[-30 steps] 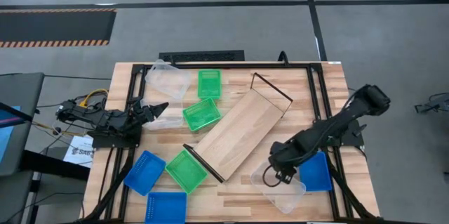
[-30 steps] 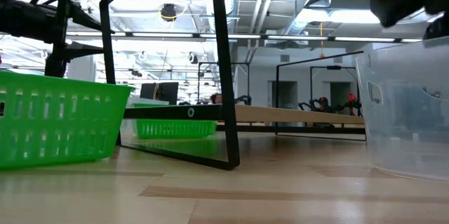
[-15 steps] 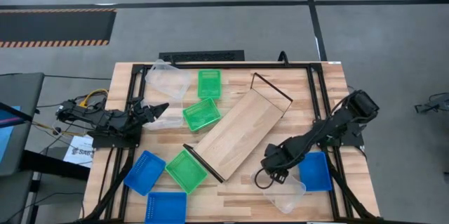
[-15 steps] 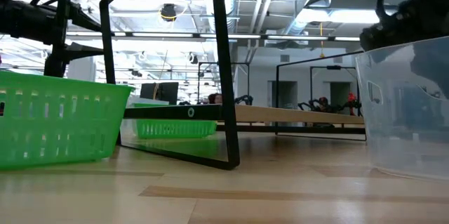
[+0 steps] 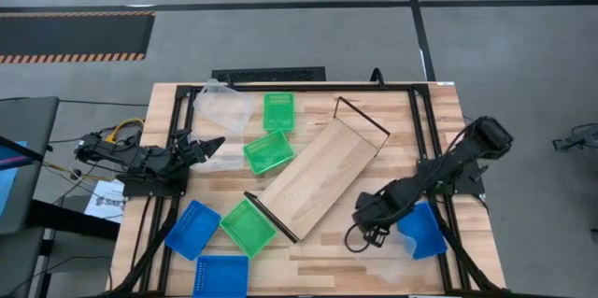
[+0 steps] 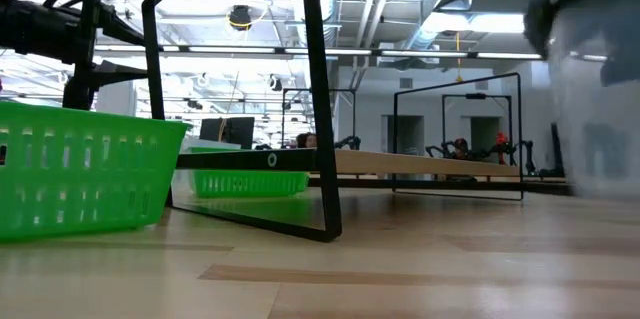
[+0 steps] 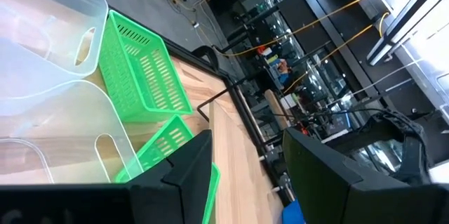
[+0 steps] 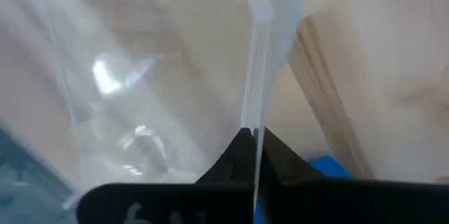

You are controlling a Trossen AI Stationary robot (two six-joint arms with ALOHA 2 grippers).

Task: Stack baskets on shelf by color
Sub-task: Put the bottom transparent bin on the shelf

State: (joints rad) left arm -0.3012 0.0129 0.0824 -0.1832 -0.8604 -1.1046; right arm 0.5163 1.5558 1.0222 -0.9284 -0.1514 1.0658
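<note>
My right gripper point(image 5: 368, 231) stands at the table's near right, pointing down, shut on a clear basket point(image 6: 600, 99) that shows blurred and raised off the table. A blue basket point(image 5: 422, 229) lies just right of it. The shelf point(image 5: 318, 178) lies slantwise on the table's middle. Three green baskets point(image 5: 268, 151) rest on the table left of the shelf, and two blue ones point(image 5: 192, 229) at the near left. My left gripper point(image 5: 211, 145) waits open at the left edge, its tips beside two clear baskets point(image 5: 222, 107). My right gripper pinches the clear basket's thin side wall point(image 8: 257, 112) at its rim, one finger inside the basket and one outside. The fingers come from above, pointing down. The basket hangs clear of the tabletop in the low view.
The shelf's black end frames point(image 5: 363, 117) stand up from the board. The table's black rails point(image 5: 418, 130) run along both sides. Bare wood point(image 5: 318, 256) shows at the near middle.
My right gripper has dropped slightly over the clear basket's wall and shut on it. The basket, which rested on the table, has come up off it and shifted toward the blue basket on the right, blurred in motion.
</note>
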